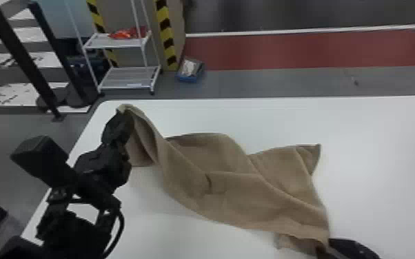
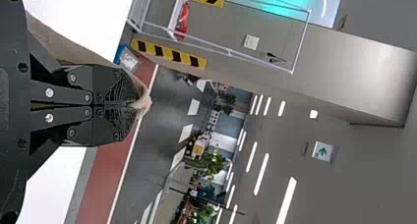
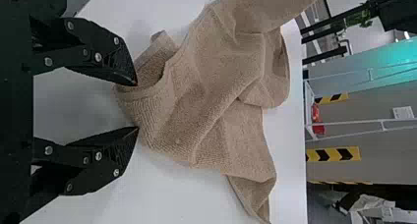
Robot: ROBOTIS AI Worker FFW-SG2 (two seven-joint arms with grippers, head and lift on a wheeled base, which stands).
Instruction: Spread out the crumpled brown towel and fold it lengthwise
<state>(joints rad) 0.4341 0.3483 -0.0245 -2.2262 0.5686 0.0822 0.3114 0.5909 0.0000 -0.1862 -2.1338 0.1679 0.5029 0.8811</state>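
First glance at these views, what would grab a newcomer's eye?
Probably the brown towel, lying in loose folds across the white table, with one end raised at the left by the left tool, shut on it. Next, the right tool, open at the towel's near right end. Then the yellow-and-black hazard stripes beyond the table's far edge.

Rumpled brown towel (image 1: 217, 186) across white table (image 1: 379, 155), one end raised at left gripper (image 1: 118, 124), right gripper (image 1: 328, 245) at its near right corner, white rack (image 1: 129, 78), blue box (image 1: 186, 78) and red floor strip (image 1: 286, 51) beyond.
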